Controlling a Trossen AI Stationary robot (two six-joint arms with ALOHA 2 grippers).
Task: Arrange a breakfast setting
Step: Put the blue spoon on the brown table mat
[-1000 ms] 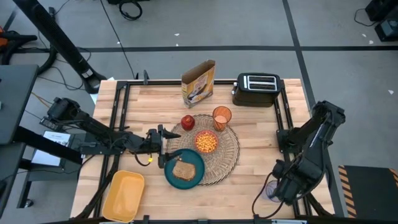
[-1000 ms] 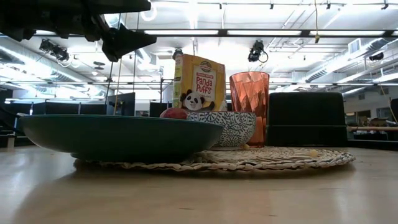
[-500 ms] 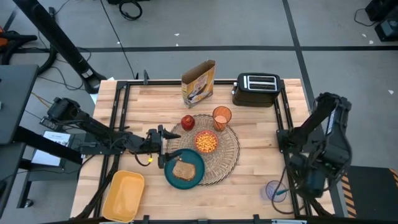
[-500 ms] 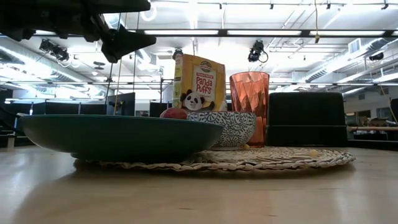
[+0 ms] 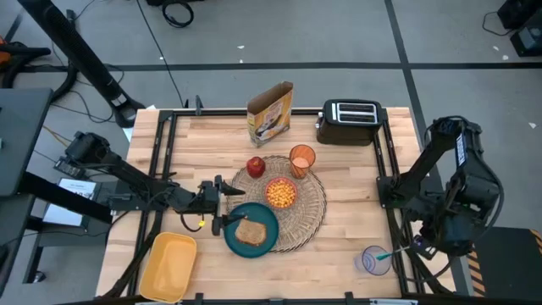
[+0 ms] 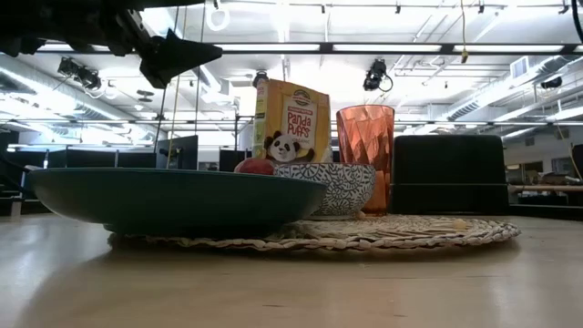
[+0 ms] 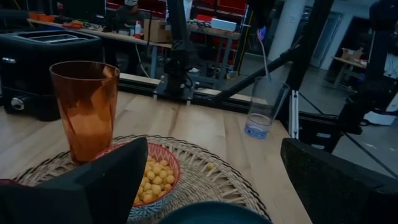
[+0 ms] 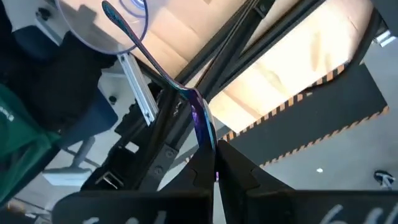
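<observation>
The woven placemat (image 5: 306, 203) lies mid-table. On it are the teal plate (image 5: 264, 234) with toast (image 5: 249, 231), the small bowl of cereal (image 5: 280, 194), the orange cup (image 5: 301, 158) and the red apple (image 5: 255, 165). My left gripper (image 5: 222, 206) is open and empty at the plate's left edge. My right gripper (image 5: 418, 246) is at the near right, shut on the purple-and-teal spoon (image 8: 163, 70). The spoon's teal end (image 5: 384, 253) reaches into a clear glass (image 5: 372, 261). My right gripper pinches the spoon's wider purple end (image 8: 202, 134) between its two fingers. The fingers come from the table's right side, slanting down, and lie along the spoon. The spoon slants down from the fingers, and its thin teal end (image 8: 114, 12) is at the glass's mouth.
A cereal box (image 5: 271, 113) and a black toaster (image 5: 348, 122) stand at the far edge. A yellow tray (image 5: 168, 266) lies at the near left. Black rails (image 5: 388, 169) run along the table's sides. The clear glass stands near the right rail.
My right gripper has gone from above the clear glass toward the table's right edge and up, drawing the spoon with it. The glass, partly hidden under the arm before, now shows with the spoon's teal end at its mouth.
</observation>
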